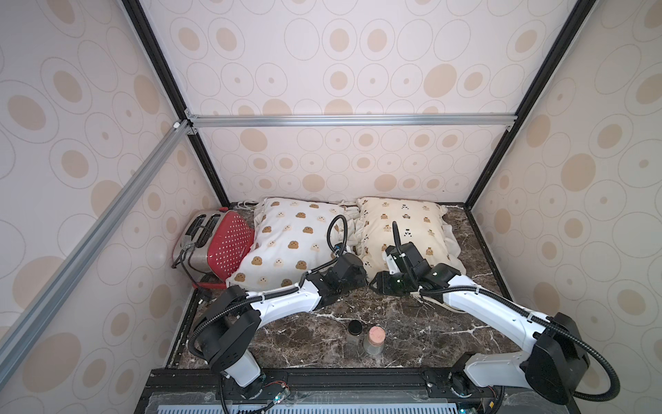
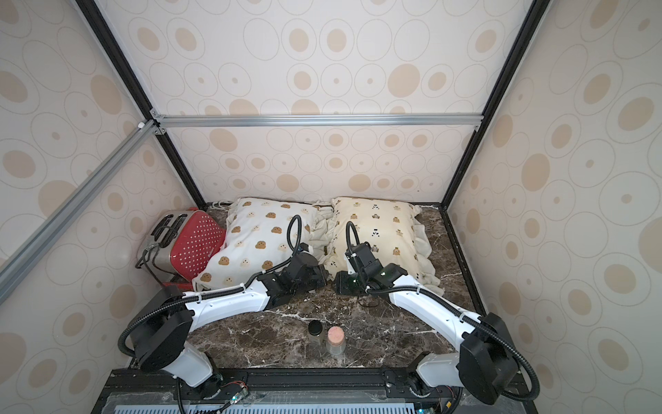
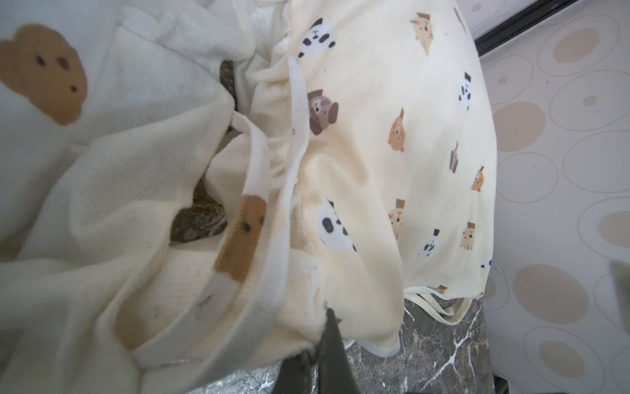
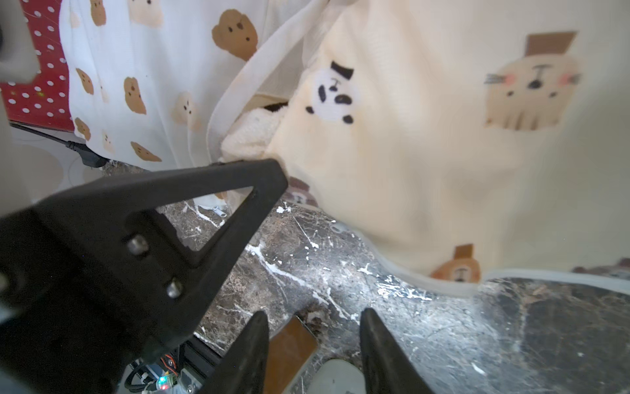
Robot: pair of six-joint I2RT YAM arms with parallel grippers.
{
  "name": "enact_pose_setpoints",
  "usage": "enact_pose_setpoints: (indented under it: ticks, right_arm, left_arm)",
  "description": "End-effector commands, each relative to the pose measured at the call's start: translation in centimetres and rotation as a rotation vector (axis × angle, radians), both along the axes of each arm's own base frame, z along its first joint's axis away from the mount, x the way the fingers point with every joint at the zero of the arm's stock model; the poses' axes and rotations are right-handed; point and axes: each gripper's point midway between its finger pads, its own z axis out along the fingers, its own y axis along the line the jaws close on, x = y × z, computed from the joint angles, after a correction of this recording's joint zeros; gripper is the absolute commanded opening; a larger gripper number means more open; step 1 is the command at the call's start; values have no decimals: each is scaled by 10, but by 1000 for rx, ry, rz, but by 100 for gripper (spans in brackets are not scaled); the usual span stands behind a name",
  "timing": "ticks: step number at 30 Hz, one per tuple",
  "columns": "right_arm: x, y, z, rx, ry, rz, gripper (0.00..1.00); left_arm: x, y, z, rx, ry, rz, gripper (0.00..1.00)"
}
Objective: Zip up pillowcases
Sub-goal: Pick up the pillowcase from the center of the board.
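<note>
Notes left gripper point(image 4: 279, 170) clenched on cream pillowcase point(image 4: 426, 153) corner. Notes right gripper point(image 4: 312, 314) released, empty, near edge lying just ahead, running crosswise to jaws. Judges right arm better placed to work along it.

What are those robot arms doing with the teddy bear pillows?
They are working on zipping up two pillowcases that lie side by side on the marble table. The left gripper is pinched shut on the near corner of the cream-yellow pillowcase, right next to the white pillowcase with bear heads. The right gripper hangs open just above the table in front of that same yellow pillow, holding nothing. Whether any zip is closed yet cannot be seen.
</note>
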Motion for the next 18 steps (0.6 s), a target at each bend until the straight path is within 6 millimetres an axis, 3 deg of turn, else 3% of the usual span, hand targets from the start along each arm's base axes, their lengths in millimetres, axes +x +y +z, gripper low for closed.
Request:
enact_pose_setpoints:
  ticks: [1,18]
  right_arm:
    - [10,6,-4,11,7,-65,42]
    - [33,-10,-28,-243,-31,-199,39]
  left_arm:
    - [-6,1,12,-30,-11,0,0]
    - [-14,-4,28,-63,-44,-23,0]
